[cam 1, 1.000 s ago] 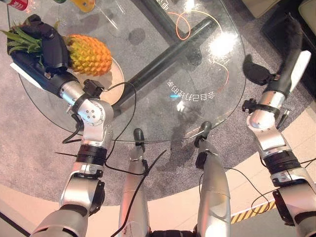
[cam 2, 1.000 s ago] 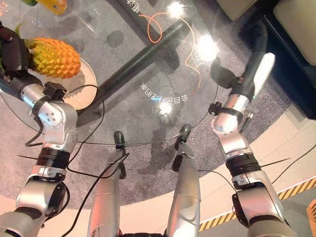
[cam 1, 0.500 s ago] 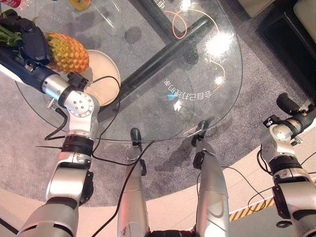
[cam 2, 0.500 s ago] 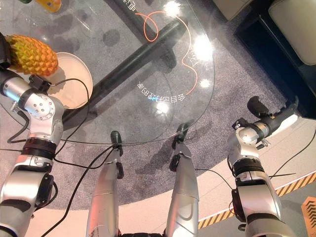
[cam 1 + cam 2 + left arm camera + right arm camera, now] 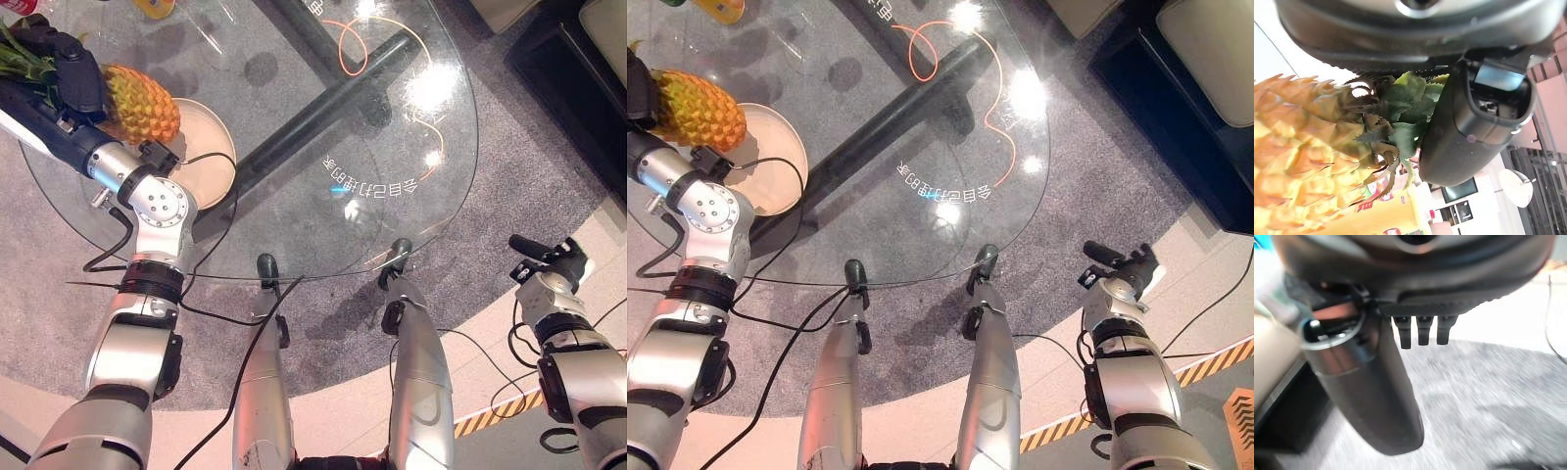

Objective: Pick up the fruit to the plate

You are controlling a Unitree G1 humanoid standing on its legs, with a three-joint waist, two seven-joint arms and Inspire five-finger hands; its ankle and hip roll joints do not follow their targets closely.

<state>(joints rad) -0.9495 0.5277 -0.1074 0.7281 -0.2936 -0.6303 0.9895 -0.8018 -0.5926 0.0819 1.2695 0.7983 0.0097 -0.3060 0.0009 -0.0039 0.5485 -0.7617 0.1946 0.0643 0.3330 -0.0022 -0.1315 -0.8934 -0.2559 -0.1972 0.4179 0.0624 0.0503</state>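
Left eye view, left hand [image 5: 73, 73] gripping pineapple [image 5: 137, 103], plate's [image 5: 211, 157] far rim

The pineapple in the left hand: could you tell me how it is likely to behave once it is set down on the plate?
The pineapple looks bulky against the left hand gripping it near its crown, so it is probably heavy. Its oval body may roll or rock on the shallow plate. The knobbly skin should resist slipping.

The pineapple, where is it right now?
The pineapple is at the far left of the glass table, in the head views, held in the robot's left hand beside the tan plate.
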